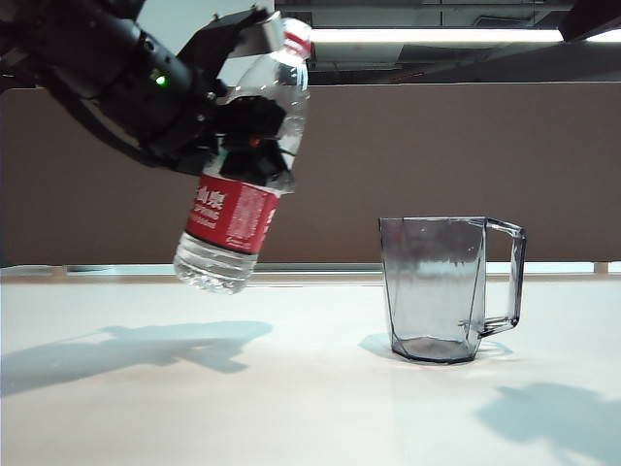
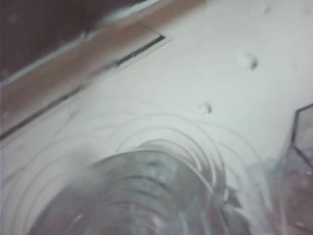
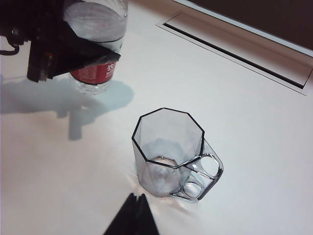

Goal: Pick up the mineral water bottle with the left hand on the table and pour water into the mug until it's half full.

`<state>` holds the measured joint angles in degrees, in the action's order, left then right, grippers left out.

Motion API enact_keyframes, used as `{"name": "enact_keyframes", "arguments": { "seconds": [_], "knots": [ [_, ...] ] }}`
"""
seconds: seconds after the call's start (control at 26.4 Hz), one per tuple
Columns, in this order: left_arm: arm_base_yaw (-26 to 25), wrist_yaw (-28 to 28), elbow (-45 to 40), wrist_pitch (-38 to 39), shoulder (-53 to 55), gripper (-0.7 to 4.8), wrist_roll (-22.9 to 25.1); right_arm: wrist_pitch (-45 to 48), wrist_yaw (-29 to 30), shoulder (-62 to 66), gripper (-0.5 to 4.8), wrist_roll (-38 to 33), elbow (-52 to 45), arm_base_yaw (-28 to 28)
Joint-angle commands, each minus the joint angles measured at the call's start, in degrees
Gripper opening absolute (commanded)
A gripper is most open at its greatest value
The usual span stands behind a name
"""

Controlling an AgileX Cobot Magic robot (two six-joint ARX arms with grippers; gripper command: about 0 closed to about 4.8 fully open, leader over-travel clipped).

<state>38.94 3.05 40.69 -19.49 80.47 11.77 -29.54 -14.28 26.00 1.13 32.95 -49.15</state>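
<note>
Above the left half of the table [image 1: 291,388], the mineral water bottle [image 1: 243,184] is held well clear of the surface, tilted so that its neck leans toward the mug [image 1: 437,286] and its base points down and to the left in the exterior view. The left hand [image 1: 243,116] is clamped round the bottle's upper body, above the red label; its jaws are closed onto the clear plastic, one dark finger being seen just above the label. The mouth of the bottle is seen against the glare of the ceiling light, so whether a cap is on cannot be told. Water is seen in the lower part of the bottle.

The mug stands upright on the table, well apart from the bottle, with its handle turned away from it. Its contents are hard to judge through the smoky walls.

In the left wrist view, only blurred ribbed plastic of the bottle [image 2: 142,196] is made out, with an edge of the mug [image 2: 301,161] cropped at the side.

The right gripper [image 3: 132,218] is shown only as a dark tip near the mug [image 3: 168,152]; its jaws are closed. The bottle [image 3: 95,29] is partly hidden there by the left hand [image 3: 58,46].
</note>
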Motion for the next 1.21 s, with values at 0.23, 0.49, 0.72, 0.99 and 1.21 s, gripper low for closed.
{"name": "enact_keyframes", "arguments": {
  "seconds": [0.23,0.49,0.72,0.99,1.21],
  "knots": [
    [0.7,2.3,0.9,0.2,1.6,2.72,4.8,-0.3,0.3,-0.1,-0.05,-0.1,0.3,0.0],
    [1.6,5.0,2.4,1.9,3.1,2.72,9.0,-0.6,0.3,-0.1,-0.05,-0.1,0.3,0.0],
    [2.4,6.2,8.3,5.2,7.0,2.72,12.5,-0.6,0.3,-0.1,-0.05,-0.1,0.3,0.0],
    [7.3,10.3,11.7,6.2,11.0,2.72,19.8,-0.6,0.3,-0.1,-0.05,-0.1,0.3,0.0],
    [9.1,17.6,11.7,6.1,11.8,2.72,25.7,-0.6,0.3,-0.1,-0.05,-0.1,0.2,0.0]
  ]
}}
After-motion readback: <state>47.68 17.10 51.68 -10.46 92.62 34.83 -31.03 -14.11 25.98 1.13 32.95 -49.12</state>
